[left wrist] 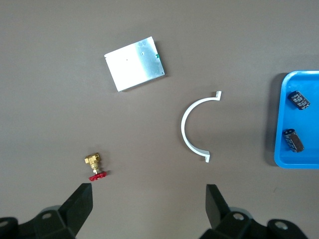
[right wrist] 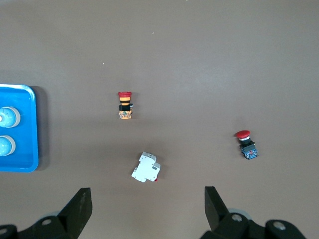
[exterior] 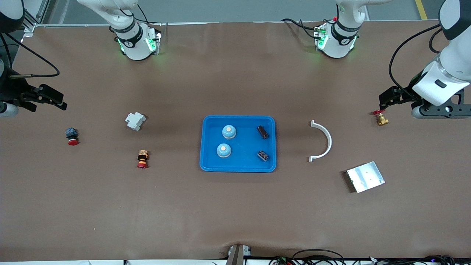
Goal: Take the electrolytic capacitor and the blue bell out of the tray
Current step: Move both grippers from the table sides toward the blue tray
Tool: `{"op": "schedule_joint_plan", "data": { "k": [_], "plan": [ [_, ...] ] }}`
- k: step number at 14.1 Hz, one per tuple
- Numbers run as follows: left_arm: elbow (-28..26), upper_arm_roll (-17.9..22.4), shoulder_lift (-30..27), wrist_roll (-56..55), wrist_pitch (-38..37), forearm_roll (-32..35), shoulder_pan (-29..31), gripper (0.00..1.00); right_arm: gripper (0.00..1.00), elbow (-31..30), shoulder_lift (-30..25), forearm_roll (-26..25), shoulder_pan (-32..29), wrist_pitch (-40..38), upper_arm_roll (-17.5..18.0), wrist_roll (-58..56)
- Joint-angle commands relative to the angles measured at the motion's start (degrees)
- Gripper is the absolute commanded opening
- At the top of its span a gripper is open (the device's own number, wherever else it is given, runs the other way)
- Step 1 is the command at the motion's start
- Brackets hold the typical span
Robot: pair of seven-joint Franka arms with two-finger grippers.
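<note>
brown paper-covered tabletop point(exterior: 235, 206); left end effector point(left wrist: 148, 206) spread apart above the small brass valve point(left wrist: 93, 164), right end effector point(right wrist: 147, 206) apart over the white breaker point(right wrist: 146, 168).

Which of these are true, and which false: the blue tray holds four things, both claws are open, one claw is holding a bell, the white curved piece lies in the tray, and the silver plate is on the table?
1. The blue tray holds two bells and two capacitors. True.
2. The left gripper and right gripper are both open. True.
3. One gripper holds a bell. False: both are empty, each waiting over its own end of the table.
4. The white curved piece lies in the tray. False: it lies on the table beside it.
5. The silver plate lies on the table. True.
</note>
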Motion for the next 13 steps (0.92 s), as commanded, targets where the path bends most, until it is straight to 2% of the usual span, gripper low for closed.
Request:
{"op": "schedule_joint_plan", "data": {
  "k": [1,4,8,11,13],
  "plan": [
    [1.08,-1.22,1.52,-0.73,1.34,1.17,-0.05,1.00,1.00,-4.20,-1.71,0.84,1.62,2.50,0.20,4.50],
    [1.70,-1.57,1.87,-2.82,2.84,-0.32,-0.23,1.00,1.00,-7.19,-1.89,0.84,5.93,4.71,0.20,10.65],
    [2.57,-3.94,1.96,-14.94,3.02,-1.11,-2.59,1.00,1.00,-10.19,-1.45,0.84,11.46,10.24,0.20,19.61],
    [3.63,-4.21,4.06,-19.26,3.11,-7.06,-3.48,1.00,1.00,-10.98,-0.05,1.80,15.33,13.49,0.20,26.65],
    [3.28,-4.99,4.51,-25.73,2.84,-8.14,-5.93,1.00,1.00,-11.07,2.06,2.33,17.79,15.69,0.20,31.22]
  ]
}}
